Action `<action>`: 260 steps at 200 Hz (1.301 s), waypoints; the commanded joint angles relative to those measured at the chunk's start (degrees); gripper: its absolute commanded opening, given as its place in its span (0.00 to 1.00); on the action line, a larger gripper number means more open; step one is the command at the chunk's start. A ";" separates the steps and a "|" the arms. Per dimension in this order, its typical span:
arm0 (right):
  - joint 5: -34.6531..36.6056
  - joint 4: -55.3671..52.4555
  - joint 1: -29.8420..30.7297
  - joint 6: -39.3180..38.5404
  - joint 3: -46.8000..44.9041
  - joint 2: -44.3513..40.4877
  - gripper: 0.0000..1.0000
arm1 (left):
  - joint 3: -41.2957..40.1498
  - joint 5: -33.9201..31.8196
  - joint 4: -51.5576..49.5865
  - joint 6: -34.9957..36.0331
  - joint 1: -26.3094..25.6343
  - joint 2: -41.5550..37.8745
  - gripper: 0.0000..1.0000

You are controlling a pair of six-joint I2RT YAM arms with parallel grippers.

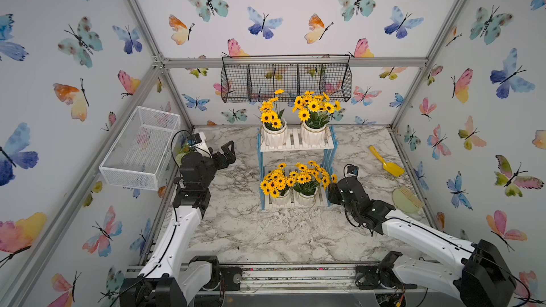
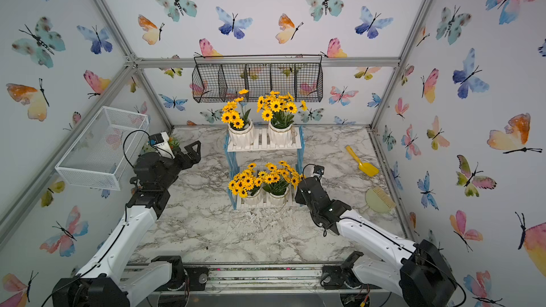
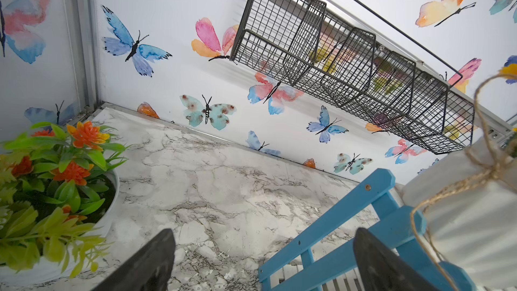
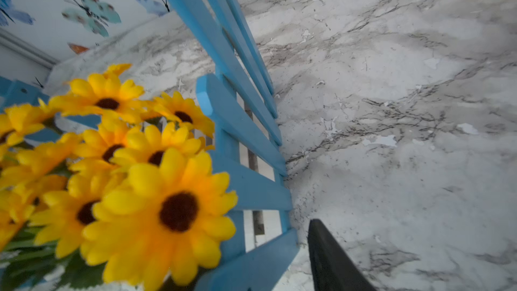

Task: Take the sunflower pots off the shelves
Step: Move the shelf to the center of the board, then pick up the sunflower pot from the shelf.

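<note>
Progress check: basically zero so far. All four sunflower pots (image 2: 240, 137) are on the shelves (image 1: 297, 144), two on the top board and two on the bottom board, and none has made it to the desk (image 1: 251, 231) in front of the shelves. So the whole job is left.

The left fingers (image 3: 145, 264) are spread wide with nothing between them, hanging off the left side of the shelves at about top-board height. Its wrist view shows the upper left pot (image 3: 461, 219) close ahead, with its twine loop (image 3: 486, 169) sticking out. My guess is that loop could snag.

The right fingers (image 4: 330, 258) are down by the right side of the shelves at bottom-board level. Only one finger shows in the wrist view, out over the desk. The other is hidden, but they're about half open. Nothing looks held. The blue lattice side (image 4: 237, 124) sits between that finger and the lower right pot (image 1: 305, 199), and the blooms spill right over it. I'd say that's the main thing in the way.

Other stuff around:
- A black wire basket (image 1: 285, 79) is on the wall just above the shelves, close over the top blooms.
- A white mesh basket (image 1: 141, 149) is well off to the left of the shelves.
- An orange-flower pot (image 3: 56, 191) sits on the desk to the left.
- A yellow scoop (image 1: 385, 162) and a green brush (image 1: 407, 199) lie to the right of the shelves, well apart from them.
</note>
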 commanded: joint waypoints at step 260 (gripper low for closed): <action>-41.10 10.02 -27.21 -44.38 26.50 -2.78 0.99 | 13.19 18.23 6.48 7.98 0.15 1.80 0.98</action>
